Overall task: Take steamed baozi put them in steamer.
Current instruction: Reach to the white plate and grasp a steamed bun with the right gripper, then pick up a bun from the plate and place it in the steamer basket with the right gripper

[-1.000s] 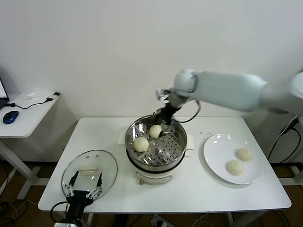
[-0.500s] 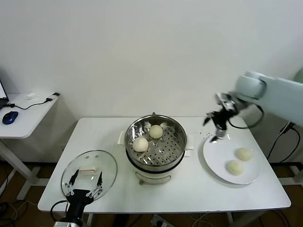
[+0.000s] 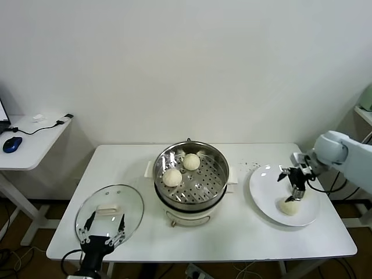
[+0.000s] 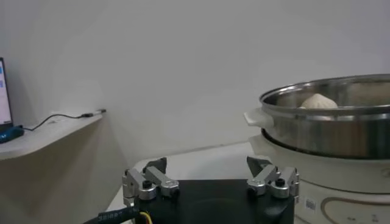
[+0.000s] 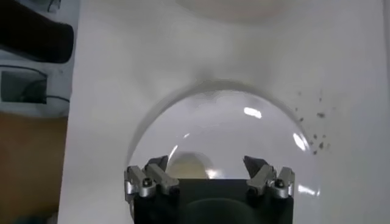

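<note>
- Head view: the steamer is seen at the middle of the white tabletop, on its white base.
- Two steamed baozi are seen inside on the perforated tray: one toward the robot's left, one farther back, close together but apart.
- A white plate is placed on the tabletop to the right of the steamer, well apart from it.
- One baozi is seen on the plate; a second one there is hidden behind the gripper, if present.
- The right gripper is held over the plate, just above the visible baozi, fingers spread wide, nothing held.
- Right wrist view: the right gripper is shown with jaws wide apart over the plate; a pale baozi is partly seen between and beyond the fingers, not gripped.
- A glass lid is laid flat at the near left of the tabletop.
- The left gripper is parked at the lid's near edge, fingers wide open, empty.
- Left wrist view: the left gripper is shown open, low beside the steamer; a baozi top is seen above the rim.
- A side desk with a blue mouse is seen at far left.
</note>
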Controlling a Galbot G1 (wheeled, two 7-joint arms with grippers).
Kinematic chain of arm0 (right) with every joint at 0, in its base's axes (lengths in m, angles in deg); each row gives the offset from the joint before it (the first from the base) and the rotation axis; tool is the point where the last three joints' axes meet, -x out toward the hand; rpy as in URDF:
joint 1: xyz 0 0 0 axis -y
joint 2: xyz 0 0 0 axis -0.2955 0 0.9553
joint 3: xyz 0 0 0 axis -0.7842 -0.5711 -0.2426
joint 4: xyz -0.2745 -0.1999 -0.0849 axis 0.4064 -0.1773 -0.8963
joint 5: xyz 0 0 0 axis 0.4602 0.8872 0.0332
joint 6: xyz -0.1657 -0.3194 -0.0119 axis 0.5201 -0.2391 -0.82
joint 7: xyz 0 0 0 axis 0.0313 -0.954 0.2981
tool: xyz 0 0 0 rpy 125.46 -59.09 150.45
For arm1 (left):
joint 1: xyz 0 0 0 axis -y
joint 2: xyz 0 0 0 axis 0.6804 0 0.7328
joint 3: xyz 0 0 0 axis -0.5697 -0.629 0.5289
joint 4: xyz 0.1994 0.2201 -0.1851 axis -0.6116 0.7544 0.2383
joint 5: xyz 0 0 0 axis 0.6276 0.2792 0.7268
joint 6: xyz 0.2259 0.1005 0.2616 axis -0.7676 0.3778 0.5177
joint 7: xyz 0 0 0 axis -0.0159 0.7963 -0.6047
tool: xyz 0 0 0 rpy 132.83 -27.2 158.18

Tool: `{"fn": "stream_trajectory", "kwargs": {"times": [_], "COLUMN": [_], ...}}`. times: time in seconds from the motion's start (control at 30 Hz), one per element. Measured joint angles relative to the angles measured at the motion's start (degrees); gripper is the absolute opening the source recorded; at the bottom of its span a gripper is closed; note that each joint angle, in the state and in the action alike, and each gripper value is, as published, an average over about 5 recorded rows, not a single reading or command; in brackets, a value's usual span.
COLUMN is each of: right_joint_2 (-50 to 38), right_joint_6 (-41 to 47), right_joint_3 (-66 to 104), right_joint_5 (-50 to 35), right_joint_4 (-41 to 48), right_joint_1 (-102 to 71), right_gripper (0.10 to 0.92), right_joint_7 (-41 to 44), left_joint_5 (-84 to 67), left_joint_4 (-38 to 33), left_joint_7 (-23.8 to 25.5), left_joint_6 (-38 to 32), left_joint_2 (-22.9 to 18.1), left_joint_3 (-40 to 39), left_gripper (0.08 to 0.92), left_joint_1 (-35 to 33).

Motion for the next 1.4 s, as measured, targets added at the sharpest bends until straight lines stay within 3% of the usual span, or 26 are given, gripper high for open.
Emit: {"fn": "stream_trajectory", "kwargs": {"times": [0.77,1.07,1.4], "right_joint_2": [5.03,5.39,5.11], "right_joint_6": [-2.4,-2.82,-3.08], "right_joint_3": [9.23,9.31,8.49], "right_joint_5": [9.41,9.48,8.3], "right_joint_4": [9.6,10.44,10.37], "right_joint_1": [-10.64,-10.66,-9.8], "right_gripper": [0.813,0.599,0.536], "right_joint_7": [0.14,1.03,1.53], "left_joint_5": [0.13,0.3,0.32], "left_joint_4": [1.21,1.55,1.65], "left_joint_7": [0.37,0.37,0.44], "left_joint_6": [0.02,0.05,-0.06], "left_joint_2": [-0.21,-0.2,-0.1], "left_joint_3": [0.7,0.63,0.6], "left_gripper": [0.823,0.823,0.823], "left_joint_1": [0.15,0.32,0.11]}}
